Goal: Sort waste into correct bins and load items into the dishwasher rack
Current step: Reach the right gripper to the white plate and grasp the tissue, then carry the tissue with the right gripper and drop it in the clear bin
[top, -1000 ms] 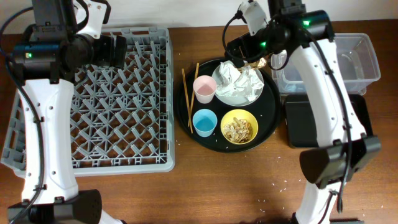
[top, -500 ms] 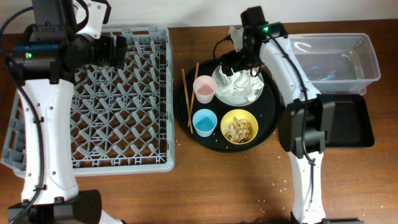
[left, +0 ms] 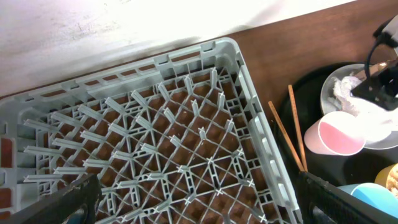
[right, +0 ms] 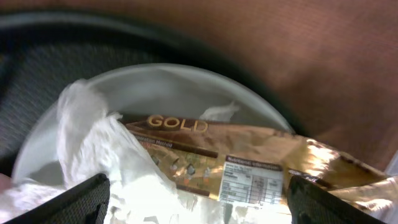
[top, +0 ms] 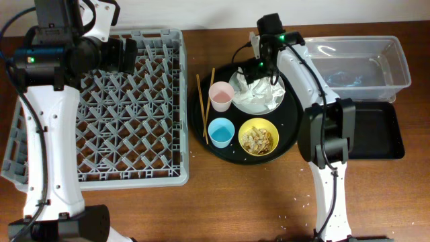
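Note:
My right gripper [right: 199, 202] is open and hovers low over the pale plate [top: 263, 102] on the round black tray. Its fingers stand on either side of a gold-brown wrapper [right: 249, 163] and crumpled white napkins [right: 106, 155]; it holds nothing. In the overhead view the gripper [top: 259, 67] covers the plate's far edge. A pink cup [top: 220, 95], a light-blue cup [top: 220, 132], a yellow bowl [top: 259, 138] of beige food scraps and two chopsticks [top: 201, 101] also lie on the tray. My left gripper [left: 199, 202] is open and empty above the grey dishwasher rack [top: 114, 107].
The clear tub [top: 366, 64] stands at the back right, with the shallow black rectangular tray [top: 379, 131] in front of it. The round black tray [top: 289, 144] sits between the rack and the bins. The near table is bare.
My right arm has swung from beside the clear tub to the plate and come down over the napkins and wrapper. The left arm has not moved.

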You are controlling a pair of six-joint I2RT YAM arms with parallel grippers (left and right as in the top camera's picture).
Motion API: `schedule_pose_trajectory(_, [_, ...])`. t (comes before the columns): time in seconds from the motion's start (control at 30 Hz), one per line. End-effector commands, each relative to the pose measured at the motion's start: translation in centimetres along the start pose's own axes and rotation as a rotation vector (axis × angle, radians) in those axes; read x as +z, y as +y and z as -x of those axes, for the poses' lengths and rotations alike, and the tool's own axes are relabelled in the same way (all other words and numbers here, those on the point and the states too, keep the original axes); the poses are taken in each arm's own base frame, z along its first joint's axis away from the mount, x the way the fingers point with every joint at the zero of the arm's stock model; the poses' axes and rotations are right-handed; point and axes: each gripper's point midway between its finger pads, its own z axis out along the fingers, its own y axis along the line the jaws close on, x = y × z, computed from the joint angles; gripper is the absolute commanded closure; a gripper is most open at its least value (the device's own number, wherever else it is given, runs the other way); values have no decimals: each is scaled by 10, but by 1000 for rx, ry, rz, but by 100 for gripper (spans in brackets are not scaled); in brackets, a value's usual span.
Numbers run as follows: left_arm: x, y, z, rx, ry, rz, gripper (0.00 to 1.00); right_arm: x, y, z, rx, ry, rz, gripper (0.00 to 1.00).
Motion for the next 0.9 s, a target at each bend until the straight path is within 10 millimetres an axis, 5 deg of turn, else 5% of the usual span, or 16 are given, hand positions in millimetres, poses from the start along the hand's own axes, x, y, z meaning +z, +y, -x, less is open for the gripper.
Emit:
schedule_pose_trajectory(0.0, [-5, -1, 7, -12, -27, -10, 1, 21, 10, -21, -6, 70, -6, 8])
schedule_pose_trajectory(0.2, [-5, -1, 7, -12, -27, -10, 1, 39, 18, -45, 40, 131, -1, 9])
schedule_pose_trajectory(0.3, [-5, -1, 7, -12, -27, -10, 1, 48, 20, -55, 53, 152, -1, 18])
schedule_pose_trajectory(0.53, [-5, -1, 7, -12, -27, -10, 1, 46, 21, -57, 59, 159, 1, 83])
schedule_pose_trajectory(0.6, [-5, -1, 8, -12, -28, -10, 1, 41, 23, -57, 63, 168, 13, 94])
schedule_pose_trajectory(0.87, [-5, -1, 7, -12, -27, -10, 1, 1, 33, -60, 71, 248, 67, 96])
